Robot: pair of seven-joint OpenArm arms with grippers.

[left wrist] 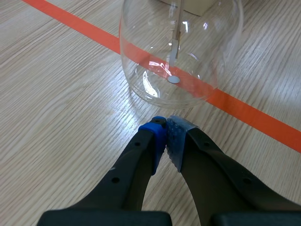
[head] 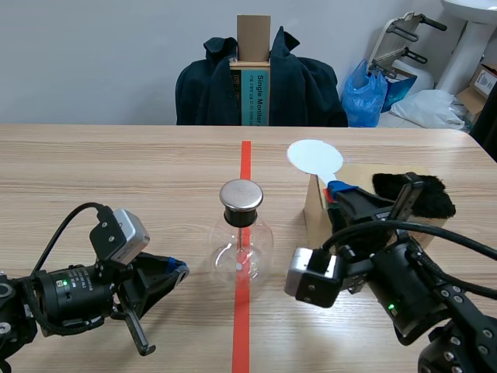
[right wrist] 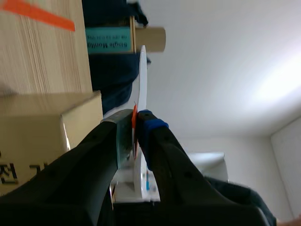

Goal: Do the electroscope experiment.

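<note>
the glass electroscope flask (head: 245, 245), topped by a metal cap (head: 241, 196), stands at the centre of the frame on the orange-red line of the wooden bench (head: 116, 171). the left tool (left wrist: 165, 129), low at the left of the scene, has its tips pressed together on nothing, just short of the flask's base. the right tool (right wrist: 135, 118), at the lower right, is clamped on a white disc (head: 314, 158) held flat over a cardboard box (head: 314, 214), with a black furry cloth (head: 431, 194) farther right.
</note>
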